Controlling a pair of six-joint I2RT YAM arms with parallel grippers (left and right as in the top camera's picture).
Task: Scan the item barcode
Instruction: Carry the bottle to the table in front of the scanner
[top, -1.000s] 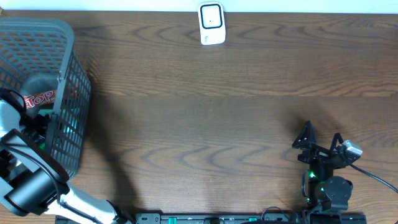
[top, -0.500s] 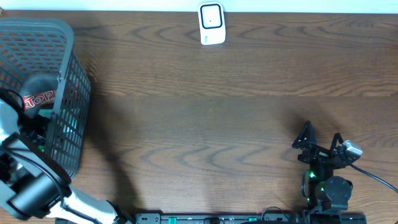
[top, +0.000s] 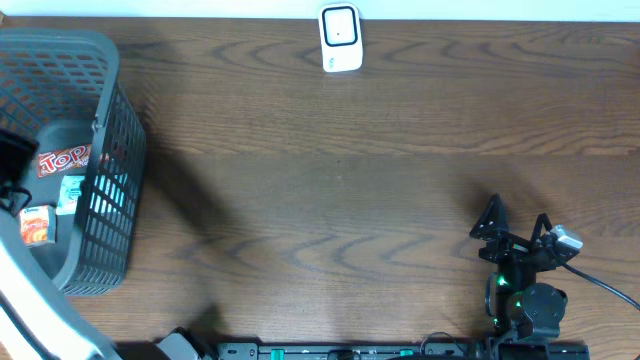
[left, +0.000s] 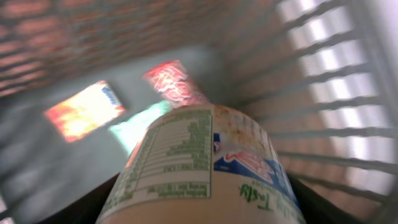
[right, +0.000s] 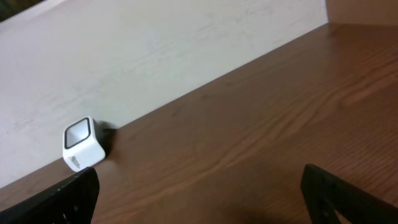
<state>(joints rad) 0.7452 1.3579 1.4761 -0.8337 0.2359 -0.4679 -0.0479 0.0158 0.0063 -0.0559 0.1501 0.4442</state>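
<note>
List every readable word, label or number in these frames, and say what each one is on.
"Top": on the red packet in the basket, overhead view.
Cup, left wrist view: a printed nutrition table and green script, both too blurred to read.
Orange packet and teal packet in the basket: print too small to read.
Scanner: no legible text.

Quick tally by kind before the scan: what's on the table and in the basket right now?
Basket: 1
Scanner: 1
Loose packets in basket: 3, red packet, teal packet, orange packet
Cup, gripped by left tool: 1
Total: 6
</note>
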